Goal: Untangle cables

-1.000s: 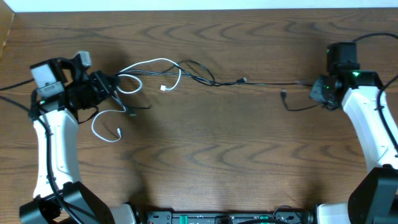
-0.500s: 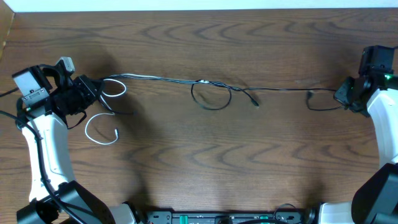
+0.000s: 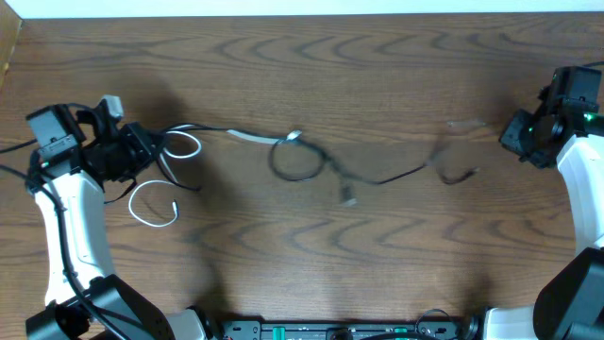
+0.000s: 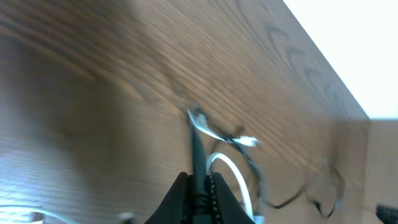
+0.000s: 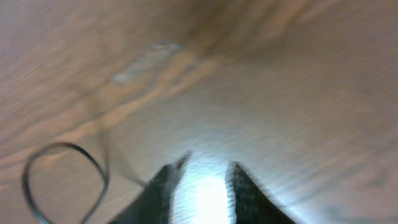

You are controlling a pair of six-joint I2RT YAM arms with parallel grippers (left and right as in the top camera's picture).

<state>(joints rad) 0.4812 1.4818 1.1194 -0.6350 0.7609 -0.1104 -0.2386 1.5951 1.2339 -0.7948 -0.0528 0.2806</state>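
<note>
My left gripper (image 3: 148,153) is shut on a black cable at the table's left; in the left wrist view the cord (image 4: 196,144) runs straight out from between the closed jaws (image 4: 199,186). White cable loops (image 3: 132,203) lie beside and below that gripper, and one arc (image 4: 231,169) shows close to the fingers. The black cable forms a loop (image 3: 300,178) mid-table, then trails slack and blurred toward the right (image 3: 458,177). My right gripper (image 3: 516,134) hangs at the far right, open, apart from the cable. Bare wood shows between its fingers (image 5: 202,190), and a black loop (image 5: 99,180) lies to their left.
The wooden table's back edge (image 3: 302,15) meets a white wall. Thick black arm cords (image 3: 19,148) hang by the left arm. The arm bases (image 3: 340,331) sit at the front edge.
The right gripper opened and let go of the black cable. The taut line went slack, and its loop and free end sprang back toward the middle. The left gripper shifted slightly toward the front.
</note>
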